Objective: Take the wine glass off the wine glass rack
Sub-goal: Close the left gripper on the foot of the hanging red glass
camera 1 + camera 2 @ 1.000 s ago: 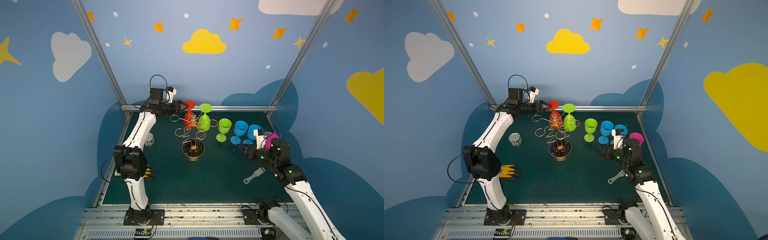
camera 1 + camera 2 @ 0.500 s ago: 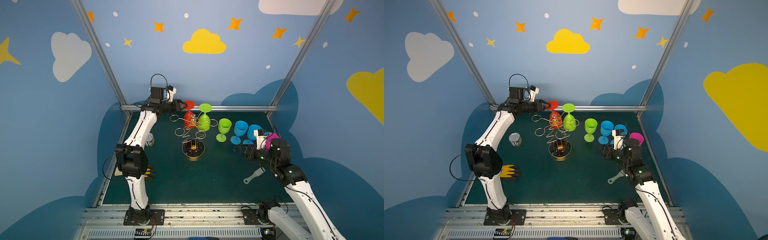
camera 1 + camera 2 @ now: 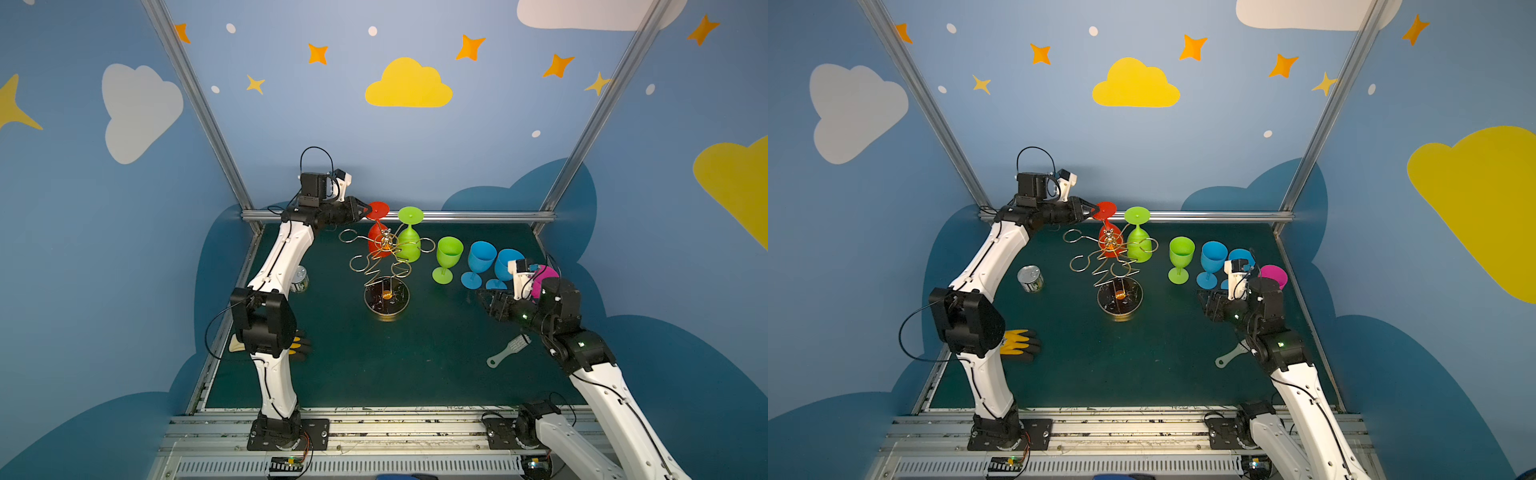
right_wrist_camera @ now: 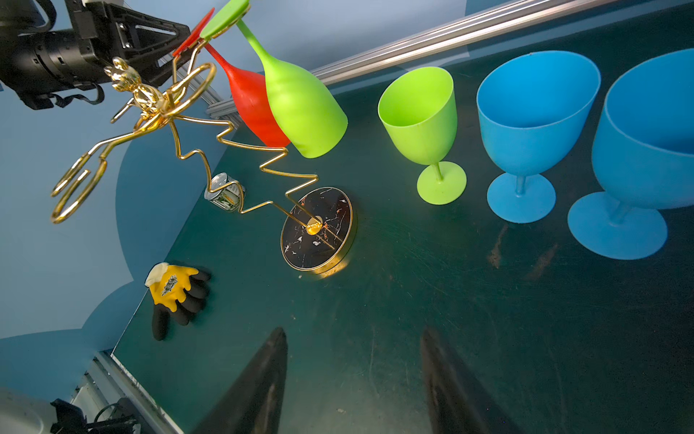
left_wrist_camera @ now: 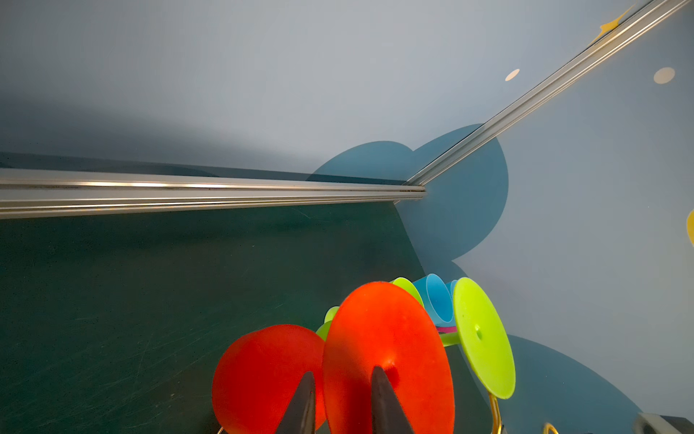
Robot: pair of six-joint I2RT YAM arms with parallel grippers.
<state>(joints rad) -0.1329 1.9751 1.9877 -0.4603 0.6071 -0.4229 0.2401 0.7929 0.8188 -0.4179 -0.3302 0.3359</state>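
- Left gripper (image 3: 365, 210), upper middle of both top views: over the last second its jaws have drawn in from wide to narrow around the foot of the red wine glass (image 3: 374, 237).
- Left wrist view: one finger (image 5: 306, 402) sits behind the red foot disc and the other in front of it, so the disc lies between them. Cannot tell whether both press on it yet.
- The red wine glass has not shifted. It hangs bowl-down on the wine glass rack (image 3: 376, 299), centre of frame, just beside a hanging green glass (image 3: 409, 246).
- Right gripper (image 4: 353, 338), lower right in the top views: unchanged, fingers apart over the bare mat (image 4: 450, 300), holding nothing.
- Reading: the grasp is closing and the glass is not off yet. The next move is likely to slide the foot out of its loop without snagging the green glass.
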